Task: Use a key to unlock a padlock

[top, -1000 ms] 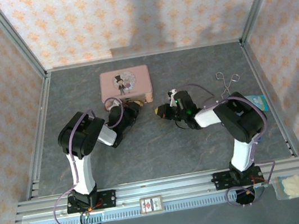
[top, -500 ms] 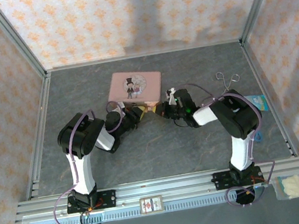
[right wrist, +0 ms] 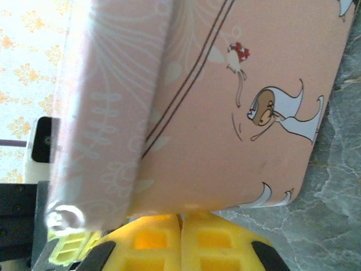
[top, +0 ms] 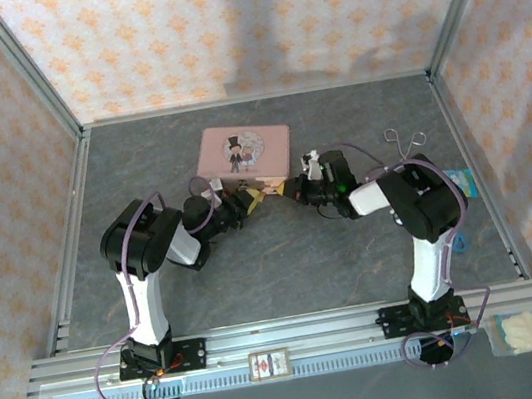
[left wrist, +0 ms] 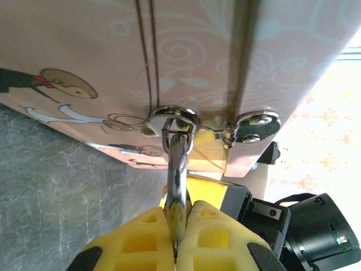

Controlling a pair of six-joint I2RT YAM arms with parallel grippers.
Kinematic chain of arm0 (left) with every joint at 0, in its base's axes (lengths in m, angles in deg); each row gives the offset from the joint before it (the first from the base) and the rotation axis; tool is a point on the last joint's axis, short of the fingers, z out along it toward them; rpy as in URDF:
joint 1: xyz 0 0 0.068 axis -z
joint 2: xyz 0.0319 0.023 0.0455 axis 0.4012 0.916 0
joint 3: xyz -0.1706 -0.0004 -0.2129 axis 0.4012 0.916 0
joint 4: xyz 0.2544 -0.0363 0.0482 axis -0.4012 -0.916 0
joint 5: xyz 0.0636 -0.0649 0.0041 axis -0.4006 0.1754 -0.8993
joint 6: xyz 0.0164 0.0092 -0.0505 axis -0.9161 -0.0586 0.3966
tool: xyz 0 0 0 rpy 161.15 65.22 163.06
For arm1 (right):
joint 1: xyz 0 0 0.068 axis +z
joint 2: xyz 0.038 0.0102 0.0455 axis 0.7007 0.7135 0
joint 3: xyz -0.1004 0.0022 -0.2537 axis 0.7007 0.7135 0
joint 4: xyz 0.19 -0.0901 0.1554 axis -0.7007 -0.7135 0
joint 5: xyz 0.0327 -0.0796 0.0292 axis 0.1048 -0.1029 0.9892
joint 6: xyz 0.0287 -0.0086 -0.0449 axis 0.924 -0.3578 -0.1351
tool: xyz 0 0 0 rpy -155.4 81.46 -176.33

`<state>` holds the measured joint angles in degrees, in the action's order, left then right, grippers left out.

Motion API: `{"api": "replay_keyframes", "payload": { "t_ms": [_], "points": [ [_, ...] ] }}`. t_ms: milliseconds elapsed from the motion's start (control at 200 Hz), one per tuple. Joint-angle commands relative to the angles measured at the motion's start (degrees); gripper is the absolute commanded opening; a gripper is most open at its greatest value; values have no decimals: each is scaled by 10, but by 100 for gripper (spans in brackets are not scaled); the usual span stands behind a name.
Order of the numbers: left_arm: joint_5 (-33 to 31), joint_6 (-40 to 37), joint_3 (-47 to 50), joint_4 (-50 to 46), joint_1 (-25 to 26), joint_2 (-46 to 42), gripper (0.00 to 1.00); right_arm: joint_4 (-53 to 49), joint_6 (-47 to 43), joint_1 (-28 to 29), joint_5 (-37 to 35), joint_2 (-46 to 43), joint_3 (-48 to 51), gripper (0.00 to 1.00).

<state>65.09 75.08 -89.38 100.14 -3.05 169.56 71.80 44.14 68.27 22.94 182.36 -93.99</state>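
Right now the left jaws are squeezed shut on a thin silvery bar. I think it is the top loop of the padlock (left wrist: 177, 169), seen from its thin side. The bar goes up and hooks through a little shiny ring (left wrist: 175, 117) on the front edge of the pink tin (top: 243, 149). So the padlock hangs on the tin's catch. The left arm (top: 142, 244) seems to hold it steady so it will not wiggle.

The right jaws are pressed together too, just beside the tin's front edge and facing the left ones. That looks like a good spot to push the key in from. If the key is pinched between them, it is too thin to see, so I cannot tell.

The tin sits on the surface (top: 288, 277) with its lid down. What is inside is hidden. A twisty wire tool (top: 404, 142) lies well apart on the right. A small clear bag (top: 517, 332) by the near right corner has something pale in it.
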Motion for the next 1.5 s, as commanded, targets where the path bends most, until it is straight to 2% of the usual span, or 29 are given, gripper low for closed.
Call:
{"api": "replay_keyframes", "payload": {
  "t_ms": [0, 250, 525, 1246, 1496],
  "points": [
    [22, -2, -21, 53, -1, 14, 0, 25, 4, -2, 37, -31, 20, 0],
    [-7, 18, -30, 82, 3, 22, 0, 108, 75, 14, 36, -41, 71, 0],
    [-7, 22, -33, 87, 6, 19, 0, 157, 106, 27, 35, -24, 70, 0],
    [-12, 36, -29, 110, 14, 14, 0, 179, 122, 28, 26, -1, 53, 0],
    [-16, 36, -21, 116, 17, 19, 0, 181, 122, 26, 16, -24, 67, 0]
  ]
}}
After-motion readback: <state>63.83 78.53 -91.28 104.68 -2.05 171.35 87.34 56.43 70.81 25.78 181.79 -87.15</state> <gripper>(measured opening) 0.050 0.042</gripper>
